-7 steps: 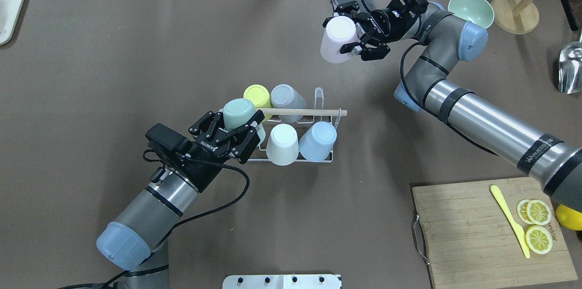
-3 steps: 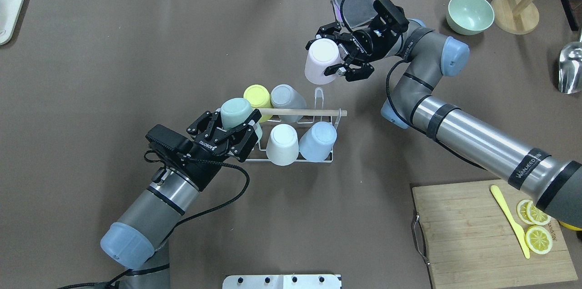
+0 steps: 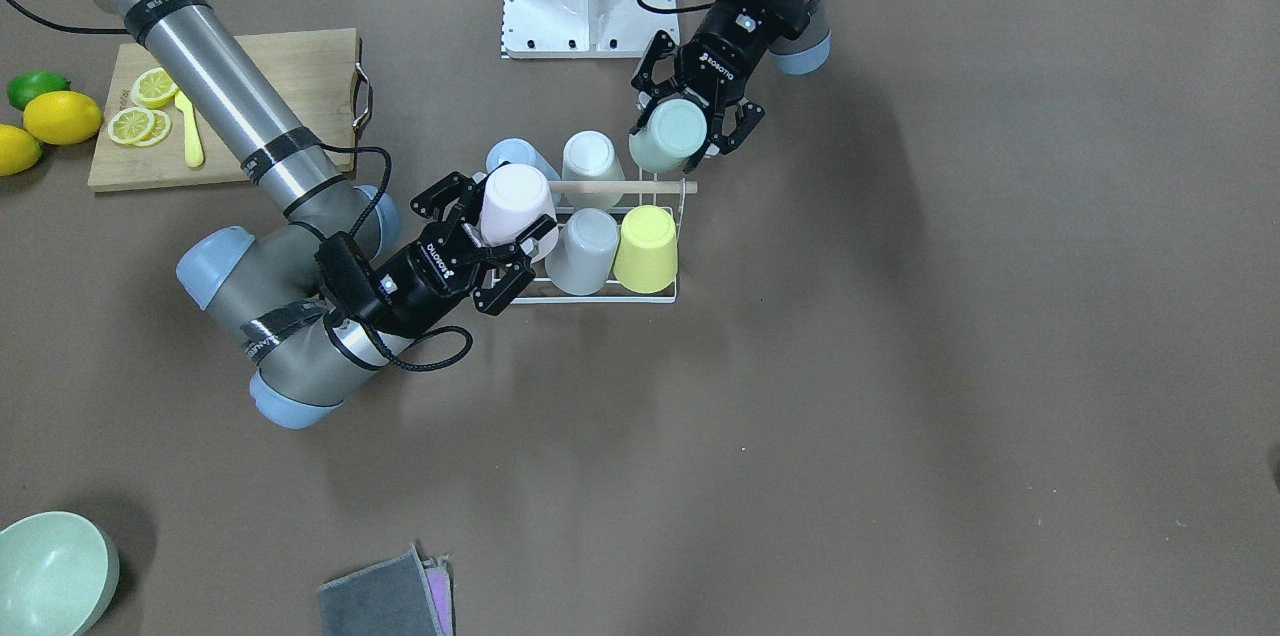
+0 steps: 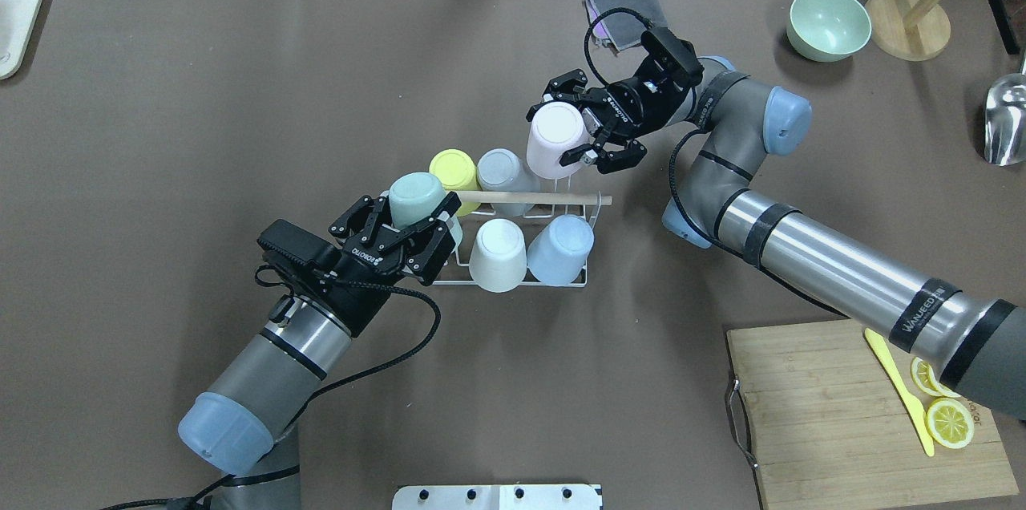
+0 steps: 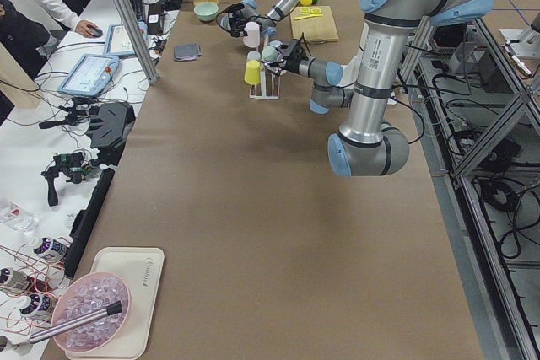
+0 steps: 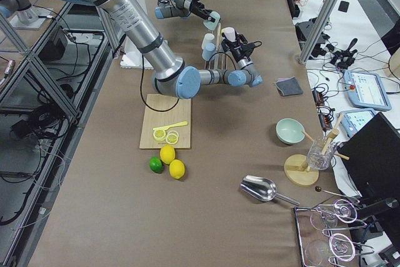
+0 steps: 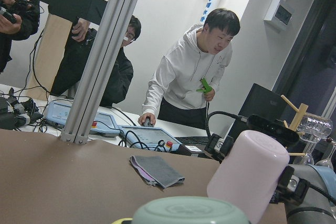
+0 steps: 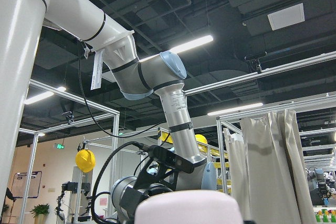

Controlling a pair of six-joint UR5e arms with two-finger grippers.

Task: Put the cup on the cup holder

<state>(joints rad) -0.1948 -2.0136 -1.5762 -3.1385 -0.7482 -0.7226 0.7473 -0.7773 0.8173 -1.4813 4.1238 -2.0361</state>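
With the right gripper [image 4: 553, 133], pinches a pink cup [image 3: 515, 199], bottom up and tilted, over the cup holder's [image 4: 577, 199] far right corner. With the left gripper [image 4: 418, 207], clamps a mint cup [image 3: 668, 136], bottom up, at the holder's near left end. On the pegs between, four upended cups [image 4: 497, 253].

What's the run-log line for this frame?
left fingers shut on mint cup at cup holder end | right fingers shut on pink cup, inverted, above far corner | four cups racked | seating unclear
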